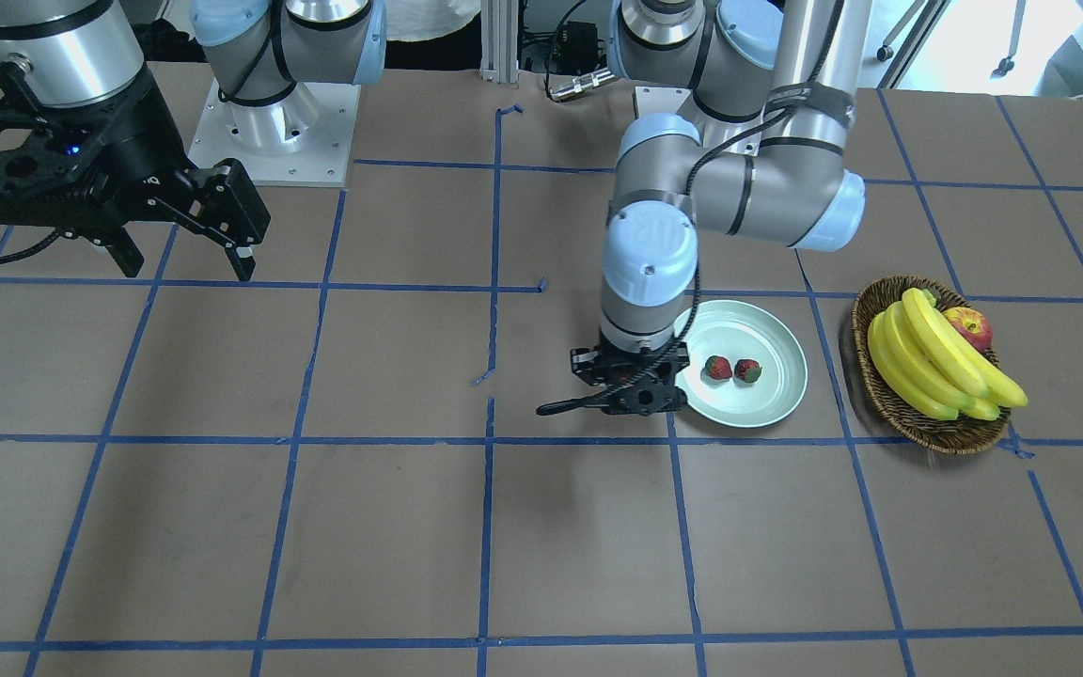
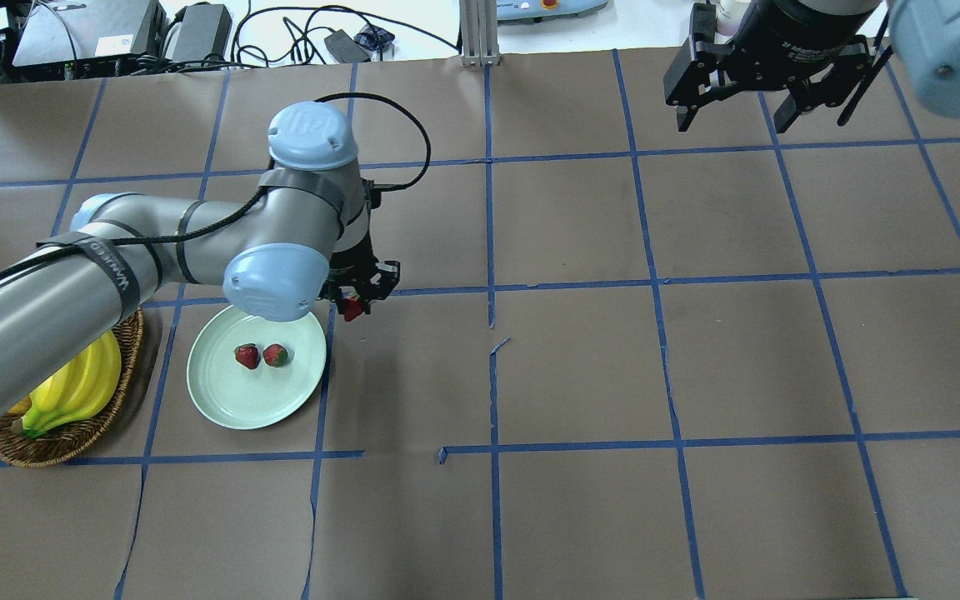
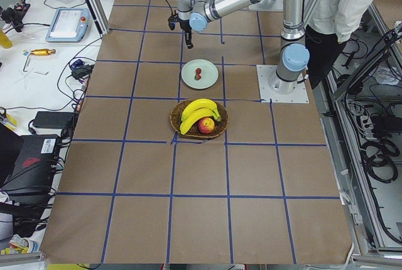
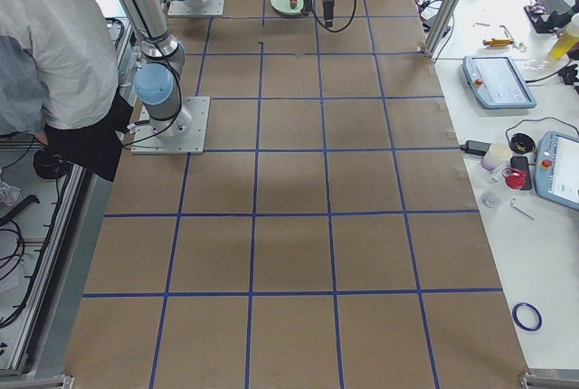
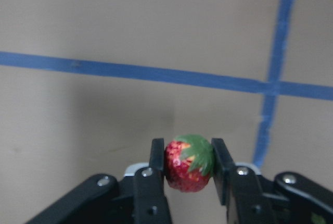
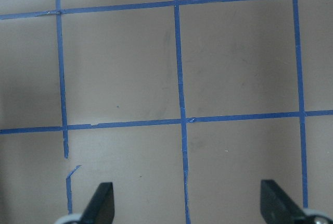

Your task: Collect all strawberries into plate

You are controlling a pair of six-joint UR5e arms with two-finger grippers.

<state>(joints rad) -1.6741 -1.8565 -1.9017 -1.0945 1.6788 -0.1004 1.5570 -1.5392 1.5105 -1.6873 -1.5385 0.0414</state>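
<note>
Two strawberries [image 2: 261,356] [image 1: 731,369] lie side by side in the pale mint plate [image 2: 222,400] [image 1: 776,395]. A third strawberry [image 5: 189,159] [image 2: 352,309] is pinched between the fingers of my left gripper [image 5: 188,161] [image 2: 353,305], which is shut on it above the table just beyond the plate's rim, toward the table's middle. In the front-facing view the left wrist hides that berry. My right gripper [image 2: 767,117] [image 1: 186,263] [image 6: 187,203] hangs open high over the far side, with nothing between its fingers.
A brown wicker basket [image 1: 889,400] [image 2: 63,442] with bananas [image 1: 936,362] and a red-yellow apple [image 1: 969,326] stands beside the plate, on its outer side. Blue tape lines grid the brown table. A person [image 3: 348,0] stands behind the robot base.
</note>
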